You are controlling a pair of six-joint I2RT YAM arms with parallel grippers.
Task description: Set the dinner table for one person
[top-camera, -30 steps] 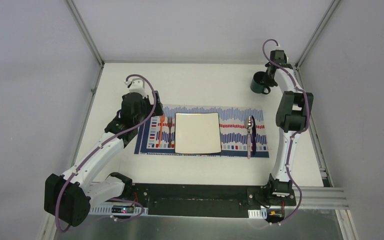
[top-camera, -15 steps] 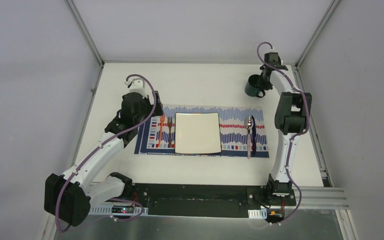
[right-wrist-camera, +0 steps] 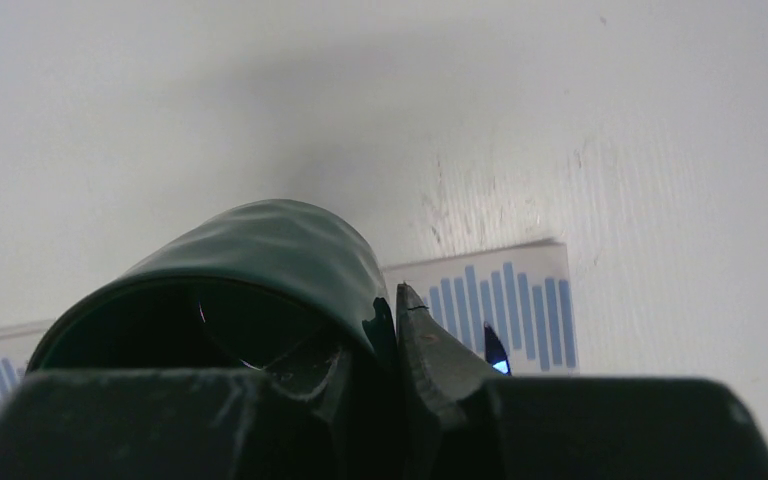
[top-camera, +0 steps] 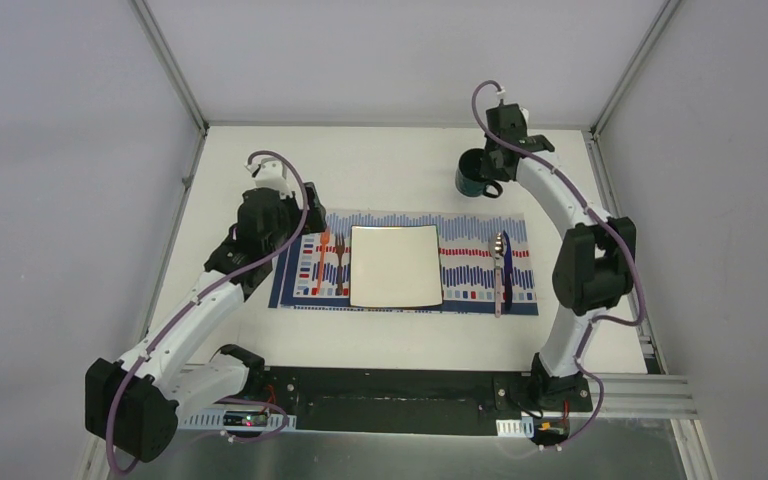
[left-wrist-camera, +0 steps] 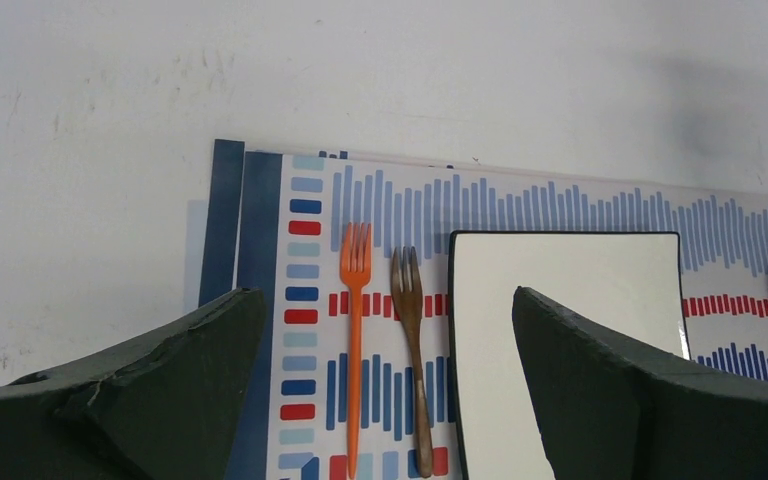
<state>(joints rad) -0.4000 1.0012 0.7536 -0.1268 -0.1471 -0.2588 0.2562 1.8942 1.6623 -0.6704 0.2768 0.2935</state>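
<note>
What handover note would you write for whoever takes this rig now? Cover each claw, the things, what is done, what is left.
Left claw: open, empty, above the orange fork and brown fork.
Right claw: shut on the dark green mug at its rim, beyond the placemat's far edge.
Done: square white plate centred on the placemat, both forks to its left, spoon to its right.
To do: probably set the mug on the dinner table near the placemat and release.

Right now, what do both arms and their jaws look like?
Left arm and right arm match: slim white links, bulky black joint housings, and a purple cable looping along each. The jaws are dark, matte wedges.
</note>
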